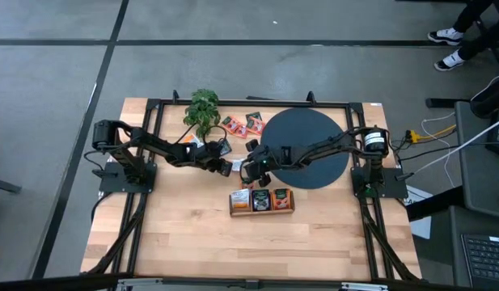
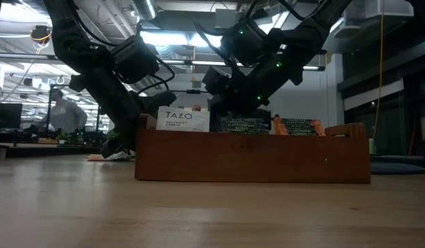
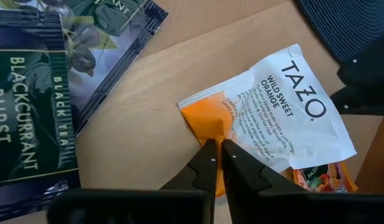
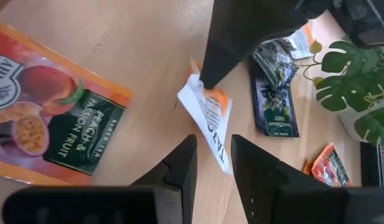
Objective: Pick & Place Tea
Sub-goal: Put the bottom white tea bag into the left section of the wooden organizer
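A white and orange Tazo tea packet (image 3: 285,112) is held by my left gripper (image 3: 218,149), which is shut on it just left of the table's middle (image 1: 231,167). The packet also shows in the right wrist view (image 4: 210,118). My right gripper (image 4: 213,155) is open close beside it (image 1: 247,171). Its two fingers stand on either side of the packet's white free end (image 4: 221,158); I cannot tell whether they touch it. A wooden tray (image 1: 261,212) near the front holds upright packets: white, dark and orange. My left gripper pinches the packet's orange corner (image 3: 207,121) between its two fingertips. The fingers slant down from the table's left side. The packet sticks out beyond the fingertips toward my right gripper, tilted and seemingly clear of the table.
Dark blackcurrant packets (image 3: 30,112) and an orange peach packet (image 4: 55,118) lie flat on the table around the grippers. A small green plant (image 1: 202,111) stands at the far side, with more packets (image 1: 243,124) beside it. A black disc (image 1: 314,145) lies under my right arm.
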`<state>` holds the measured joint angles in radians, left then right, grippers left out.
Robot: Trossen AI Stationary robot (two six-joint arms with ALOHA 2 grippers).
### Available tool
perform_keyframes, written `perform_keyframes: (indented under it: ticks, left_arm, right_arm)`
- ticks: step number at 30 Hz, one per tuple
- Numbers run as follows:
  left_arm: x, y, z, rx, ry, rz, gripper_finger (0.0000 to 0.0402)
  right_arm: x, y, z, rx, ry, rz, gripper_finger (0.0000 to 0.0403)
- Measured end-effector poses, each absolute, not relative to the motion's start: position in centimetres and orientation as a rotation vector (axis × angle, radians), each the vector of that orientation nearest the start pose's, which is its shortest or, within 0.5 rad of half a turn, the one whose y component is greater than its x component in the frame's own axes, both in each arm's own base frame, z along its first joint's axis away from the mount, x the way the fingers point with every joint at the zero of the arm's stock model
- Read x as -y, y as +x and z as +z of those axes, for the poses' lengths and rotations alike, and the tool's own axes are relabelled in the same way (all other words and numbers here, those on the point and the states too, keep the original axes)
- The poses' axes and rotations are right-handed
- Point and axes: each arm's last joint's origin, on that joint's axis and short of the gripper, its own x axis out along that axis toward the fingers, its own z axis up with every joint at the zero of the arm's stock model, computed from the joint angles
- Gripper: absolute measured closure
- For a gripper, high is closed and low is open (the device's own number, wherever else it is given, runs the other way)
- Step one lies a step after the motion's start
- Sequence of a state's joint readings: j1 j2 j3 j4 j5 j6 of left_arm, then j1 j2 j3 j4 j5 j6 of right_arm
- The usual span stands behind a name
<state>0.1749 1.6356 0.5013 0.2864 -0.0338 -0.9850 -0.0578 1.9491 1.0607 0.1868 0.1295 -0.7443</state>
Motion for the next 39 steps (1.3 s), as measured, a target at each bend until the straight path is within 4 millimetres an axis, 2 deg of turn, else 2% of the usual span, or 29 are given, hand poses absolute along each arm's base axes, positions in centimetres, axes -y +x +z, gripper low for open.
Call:
perform_keyframes:
  ticks: [14, 17, 23, 28, 34, 39]
  left_arm:
    - [-4.7, 25.9, 10.2, -0.612, -1.020, 0.583, 0.0386]
    - [-4.7, 26.0, 10.2, -0.608, -1.021, 0.586, 0.0386]
    - [-4.7, 26.0, 10.2, -0.604, -1.021, 0.585, 0.0386]
    - [-4.7, 26.0, 10.2, -0.606, -1.023, 0.580, 0.0386]
    - [-4.6, 26.1, 10.6, -0.625, -1.001, 0.505, 0.0386]
    - [-4.6, 26.0, 11.9, -0.611, -0.919, 0.434, 0.0386]
  right_arm:
    - [2.8, 39.4, 12.1, -0.742, -0.723, 0.113, 0.0309]
    - [3.0, 39.5, 12.2, -0.733, -0.724, 0.098, 0.0327]
    - [3.4, 39.5, 12.2, -0.728, -0.721, 0.083, 0.0393]
    - [3.5, 39.5, 12.3, -0.724, -0.722, 0.077, 0.0394]
    - [3.6, 39.5, 13.2, -0.725, -0.659, 0.036, 0.0397]
    - [4.4, 40.5, 15.6, -0.772, -0.538, 0.058, 0.0399]
